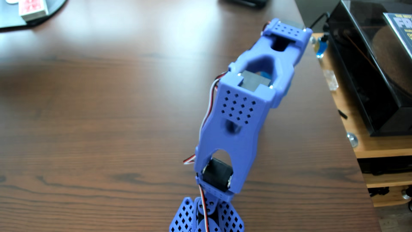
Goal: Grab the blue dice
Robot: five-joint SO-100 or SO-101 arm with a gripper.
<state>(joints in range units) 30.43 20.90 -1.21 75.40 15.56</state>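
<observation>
partly readable white letters "fr" on a dark booklet [400,26] at right.

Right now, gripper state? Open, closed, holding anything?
Gripper: cannot be told. The blue arm fills the other view; the fingertips are not visible, and no dice shows on the wooden table.

Matt blue plastic arm [240,116] over glossy dark wood-grain table [100,122].

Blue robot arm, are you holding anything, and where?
It cannot be told. The blue arm hides the tips of its jaws toward the picture's upper right, and no dice shows on the wooden table.
</observation>
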